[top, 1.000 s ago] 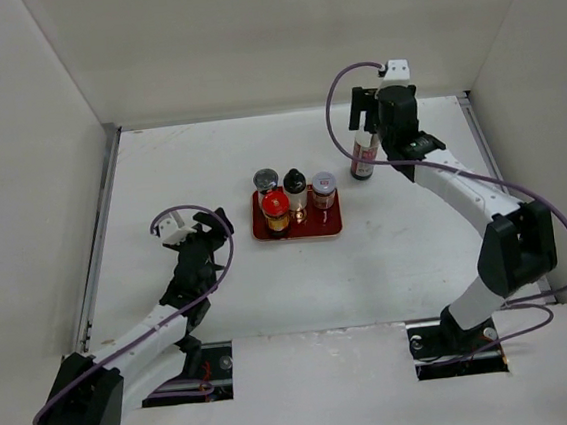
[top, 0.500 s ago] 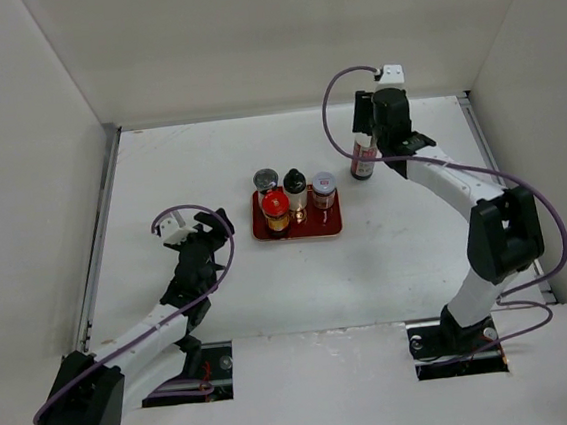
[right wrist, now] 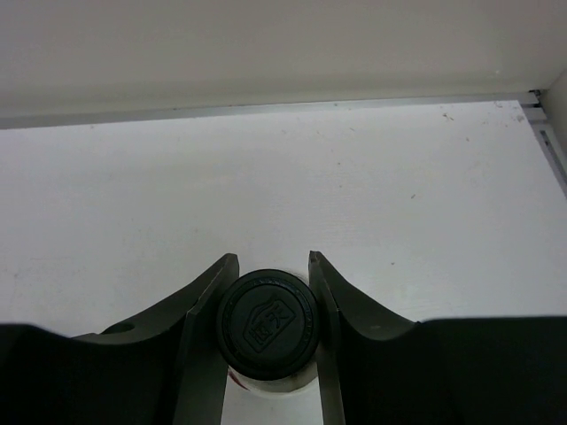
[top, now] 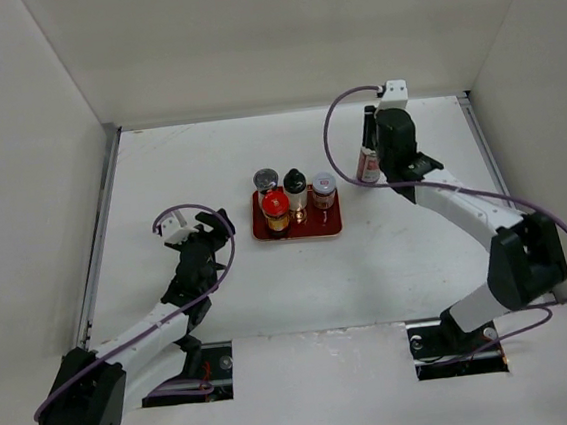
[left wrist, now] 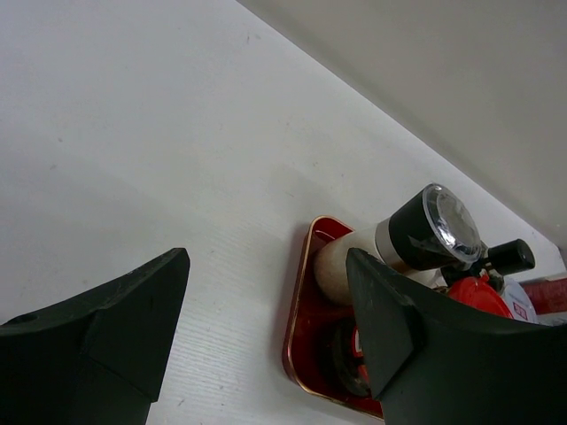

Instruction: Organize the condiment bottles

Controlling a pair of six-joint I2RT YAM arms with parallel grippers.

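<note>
Right wrist view alone shows the grip: right gripper (right wrist: 270, 258) has a finger pressed to each side of the black cap (right wrist: 268, 323). From the top view, the right arm reaches far out. The tall clear bottle (top: 367, 164), red-white label, stands near the worktop's far edge, well apart from the red tray (top: 301, 234). Left gripper (top: 217, 226) is low, jaws apart and empty, left of the tray.

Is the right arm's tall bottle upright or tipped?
Upright: the tall bottle shows its black cap facing straight up between the right fingers.
</note>
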